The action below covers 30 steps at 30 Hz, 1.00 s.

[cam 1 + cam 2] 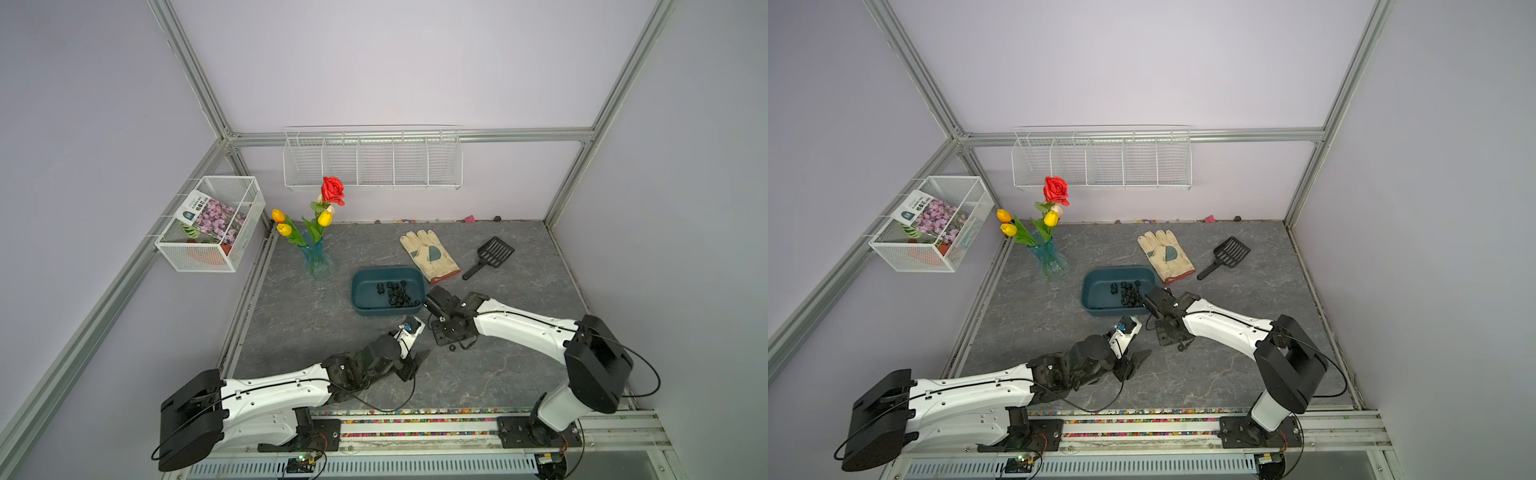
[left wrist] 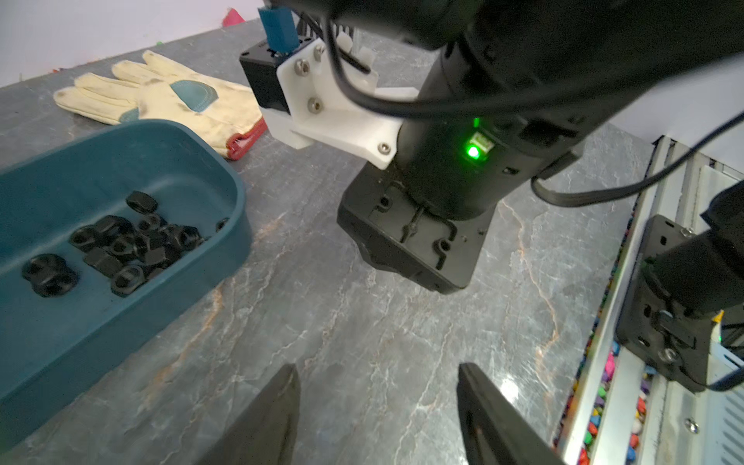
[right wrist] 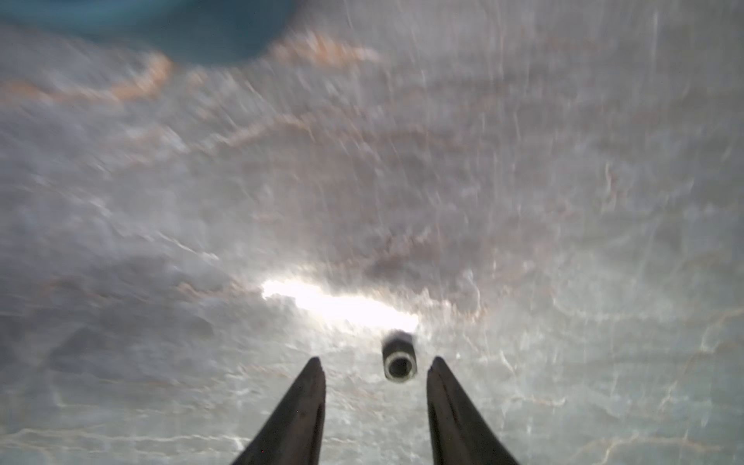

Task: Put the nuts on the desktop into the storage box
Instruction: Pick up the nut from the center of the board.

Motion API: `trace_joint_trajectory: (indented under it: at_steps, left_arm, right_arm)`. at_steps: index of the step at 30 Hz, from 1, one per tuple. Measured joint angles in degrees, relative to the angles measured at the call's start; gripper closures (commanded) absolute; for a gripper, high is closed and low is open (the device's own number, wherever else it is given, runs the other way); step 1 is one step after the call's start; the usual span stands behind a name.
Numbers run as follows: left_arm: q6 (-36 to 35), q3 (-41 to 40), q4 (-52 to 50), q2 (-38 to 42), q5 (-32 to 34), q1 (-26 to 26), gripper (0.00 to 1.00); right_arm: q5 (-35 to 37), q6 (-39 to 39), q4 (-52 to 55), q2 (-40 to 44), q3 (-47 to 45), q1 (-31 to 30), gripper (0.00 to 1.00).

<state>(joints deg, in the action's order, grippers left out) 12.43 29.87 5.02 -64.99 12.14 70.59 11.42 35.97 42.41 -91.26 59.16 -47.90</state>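
Nuts (image 2: 133,245) mostly sit in the box (image 2: 229,257); one nut (image 3: 398,360) lies on the tabletop (image 3: 523,201) between parted right fingers (image 3: 298,410); left fingers (image 2: 273,414) wide, empty.

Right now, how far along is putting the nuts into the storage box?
Mostly done: a pile of nuts lies in the storage box. In hand: the right gripper, jaws open, straddles one nut on the desktop. Remaining: grasping and boxing it.

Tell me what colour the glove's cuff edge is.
Red. The cuff shows best in the left wrist view.
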Motion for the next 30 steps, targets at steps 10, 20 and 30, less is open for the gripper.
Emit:
trace_joint_trajectory:
  at_steps: [10,20,30]
  left_arm:
    - [3.48,0.00,-0.92,-1.11,2.21,2.84,0.35]
    - [3.82,0.02,-1.05,-1.73,3.06,2.84,0.35]
    - [3.82,0.04,-1.03,-2.64,3.08,2.84,0.35]
  right_arm:
    - [-0.33,3.85,-4.26,3.69,-8.13,-0.24,0.55]
    - [-0.98,4.63,-7.93,1.18,-9.14,-0.24,0.55]
    - [-0.98,5.14,-9.68,-0.07,-9.92,-0.24,0.60]
